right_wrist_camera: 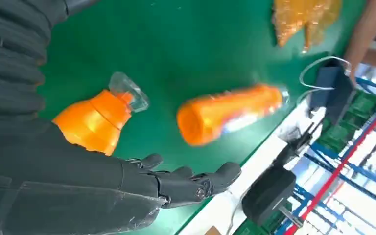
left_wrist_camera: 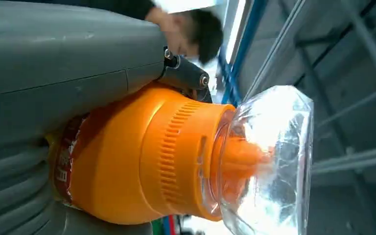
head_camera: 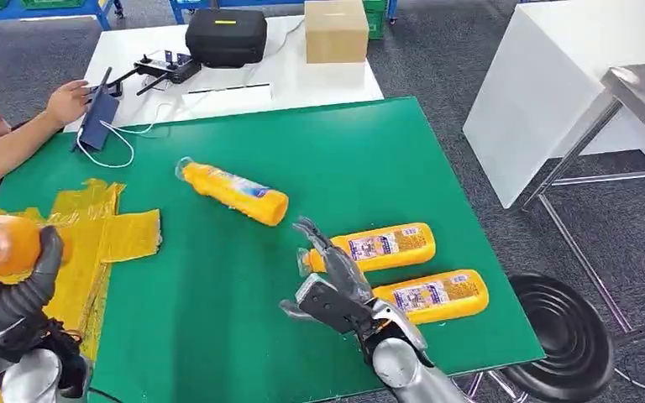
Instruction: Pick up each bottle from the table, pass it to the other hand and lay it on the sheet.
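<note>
The left robot hand [head_camera: 18, 281] grips an orange bottle [head_camera: 0, 246] above the yellow sheet [head_camera: 92, 239] at lower left. The right robot hand [head_camera: 327, 281] hangs open-fingered over the green surface [head_camera: 218, 319], beside two lying bottles [head_camera: 386, 246] [head_camera: 432, 295]; a third bottle [head_camera: 235, 192] lies at centre. A person's hand [head_camera: 67, 101] touches a tablet [head_camera: 98, 117] at upper left.

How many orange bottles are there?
4. One bottle in the left robot hand above the yellow sheet, one lying alone mid-table, and two lying side by side near the right robot hand: the farther one and the nearer one.
</note>
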